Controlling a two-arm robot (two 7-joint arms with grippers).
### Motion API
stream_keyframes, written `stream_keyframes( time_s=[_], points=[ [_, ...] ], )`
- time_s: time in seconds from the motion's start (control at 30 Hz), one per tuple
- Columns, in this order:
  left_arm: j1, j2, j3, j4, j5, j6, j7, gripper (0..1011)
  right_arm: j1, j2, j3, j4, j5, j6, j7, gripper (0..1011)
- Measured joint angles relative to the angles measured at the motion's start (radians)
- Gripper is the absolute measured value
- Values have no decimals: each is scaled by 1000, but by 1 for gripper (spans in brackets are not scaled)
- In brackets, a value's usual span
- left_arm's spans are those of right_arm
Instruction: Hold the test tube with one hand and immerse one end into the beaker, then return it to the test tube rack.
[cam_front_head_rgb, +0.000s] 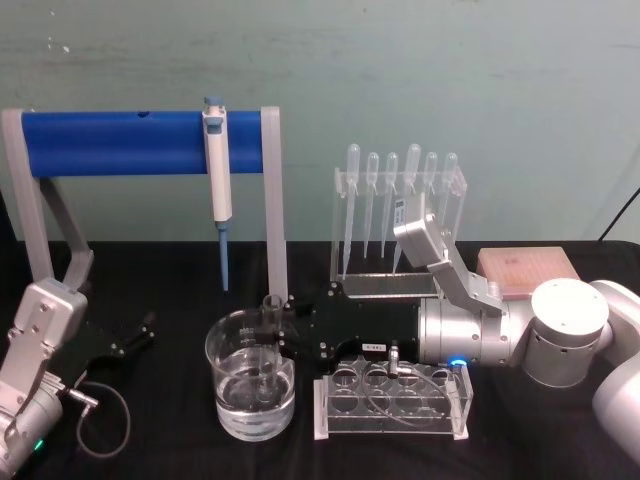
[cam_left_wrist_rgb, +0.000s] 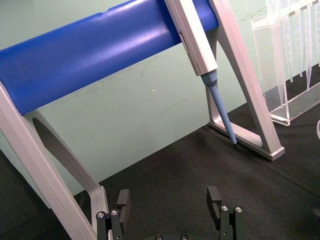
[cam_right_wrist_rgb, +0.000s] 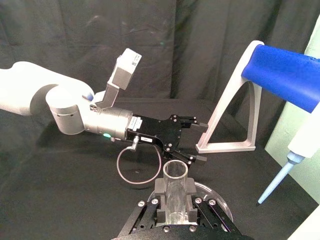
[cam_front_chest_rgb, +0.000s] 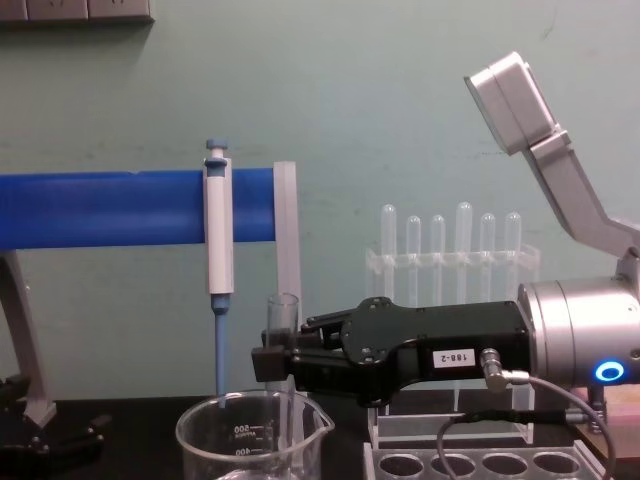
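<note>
At the front centre of the bench (cam_front_head_rgb: 170, 275), the right gripper (cam_front_head_rgb: 282, 328) is clenched on the test tube (cam_front_head_rgb: 270, 335). Grip is just below the rim and the tube is upright. The arm reaches in level from the right side.

- The tube's lower part is inside the beaker (cam_front_head_rgb: 228, 400). The beaker holds water (cam_front_head_rgb: 255, 405) to roughly a third of its height. Can't tell for sure whether the rounded end is under the surface.
- The test tube rack (cam_front_head_rgb: 390, 410) sits just right of the beaker near the front edge, directly under the right wrist.

Surroundings:
- The grey right leg of the blue bar stand (cam_front_head_rgb: 120, 142) stands close behind the beaker and tube.
- The pipettor (cam_front_head_rgb: 215, 160) hangs from that bar, tip down, behind and slightly left of the tube, apart from it.
- The pipette rack (cam_front_head_rgb: 400, 215) is toward the back edge, behind the right gripper. The arm's camera mount rises in front of it.
- A pink box (cam_front_head_rgb: 525, 268) sits back right.

The left gripper (cam_front_head_rgb: 140, 335) is near the front-left corner with its fingers spread and nothing between them, well apart from the beaker. A cable loop (cam_front_head_rgb: 100, 428) lies beside it.
</note>
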Motion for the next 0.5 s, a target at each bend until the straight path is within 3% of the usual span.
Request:
stream_keyframes(
  time_s=[0.5],
  points=[
    [0, 0, 0, 0, 0, 0, 0, 1000, 0, 0, 0, 0, 0, 0, 0, 225]
  ],
)
